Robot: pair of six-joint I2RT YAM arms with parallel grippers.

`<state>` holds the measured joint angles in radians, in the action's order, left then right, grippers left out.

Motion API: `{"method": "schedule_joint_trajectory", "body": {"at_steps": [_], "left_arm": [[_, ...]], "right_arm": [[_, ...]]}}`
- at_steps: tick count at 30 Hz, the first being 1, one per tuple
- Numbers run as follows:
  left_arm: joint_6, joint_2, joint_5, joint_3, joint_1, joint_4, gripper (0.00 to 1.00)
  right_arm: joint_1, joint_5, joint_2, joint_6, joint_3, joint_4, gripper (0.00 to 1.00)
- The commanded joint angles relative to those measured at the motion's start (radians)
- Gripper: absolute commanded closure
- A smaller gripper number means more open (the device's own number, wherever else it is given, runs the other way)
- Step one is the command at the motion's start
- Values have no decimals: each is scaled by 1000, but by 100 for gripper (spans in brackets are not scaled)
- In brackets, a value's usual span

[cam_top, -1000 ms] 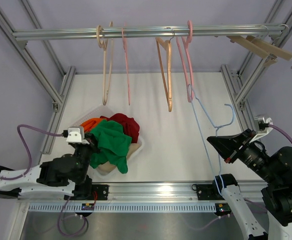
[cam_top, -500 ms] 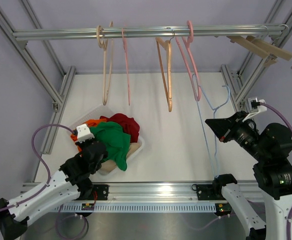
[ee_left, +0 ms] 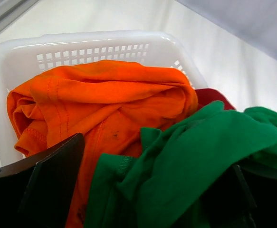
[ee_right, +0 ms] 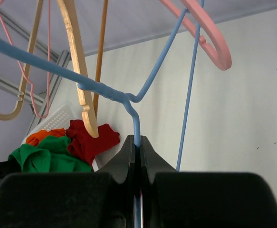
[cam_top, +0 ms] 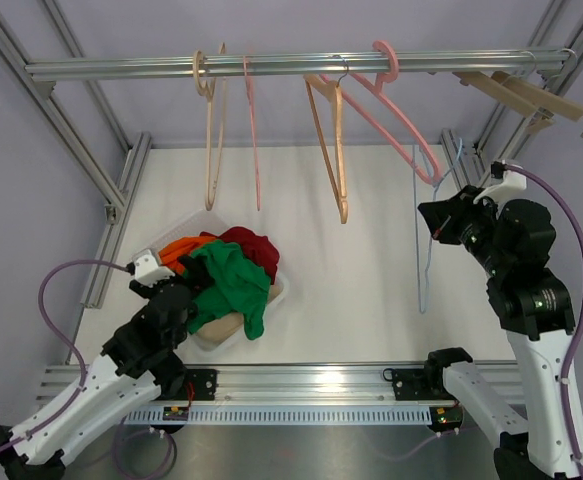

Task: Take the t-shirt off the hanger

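The green t-shirt (cam_top: 229, 282) lies bunched in the white basket (cam_top: 280, 290), off the hanger. My left gripper (cam_top: 183, 297) hovers low over it, open, its fingers (ee_left: 52, 175) wide apart with green t-shirt (ee_left: 200, 152) cloth lying loose between them. The bare blue wire hanger (cam_top: 419, 262) hangs below my right gripper (cam_top: 439, 222), which is raised at the right and shut on the hanger's neck (ee_right: 136, 128). The blue hanger's shoulder end presses against a pink hanger (cam_top: 408, 112) and swings it sideways.
An orange shirt (ee_left: 100, 95) and a red shirt (cam_top: 251, 245) share the basket's (ee_left: 95, 40) space. Wooden hangers (cam_top: 329, 140) and a thin pink hanger (cam_top: 252, 130) hang from the metal rail (cam_top: 271, 66). More wooden hangers (cam_top: 526, 95) rest at the rail's right end.
My left gripper opened and let go of the green t-shirt, which settled into the basket. My right arm moved the blue hanger back, pushing the pink hanger aside.
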<state>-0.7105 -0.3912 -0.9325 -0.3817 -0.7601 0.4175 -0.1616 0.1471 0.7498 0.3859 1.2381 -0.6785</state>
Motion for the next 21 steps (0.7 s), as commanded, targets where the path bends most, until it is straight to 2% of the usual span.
{"method": "schedule_joint_trajectory", "body": {"at_steps": [1, 6, 10, 13, 15, 21], "left_arm": [[-72, 84, 57, -72, 1, 47, 1], [0, 185, 99, -193, 1, 76, 1], [86, 187, 149, -298, 1, 92, 1], [141, 155, 196, -344, -1, 122, 1], [163, 155, 211, -385, 1, 158, 1], [294, 279, 271, -405, 1, 168, 1]], "right_arm": [[-4, 30, 5, -18, 66, 72, 100], [-6, 357, -44, 42, 107, 100, 100], [-4, 489, -105, 77, 150, 137, 100], [-4, 432, -89, 62, 201, 110, 100], [-6, 332, -57, 13, 259, 42, 100], [-4, 161, 20, -50, 290, -3, 100]]}}
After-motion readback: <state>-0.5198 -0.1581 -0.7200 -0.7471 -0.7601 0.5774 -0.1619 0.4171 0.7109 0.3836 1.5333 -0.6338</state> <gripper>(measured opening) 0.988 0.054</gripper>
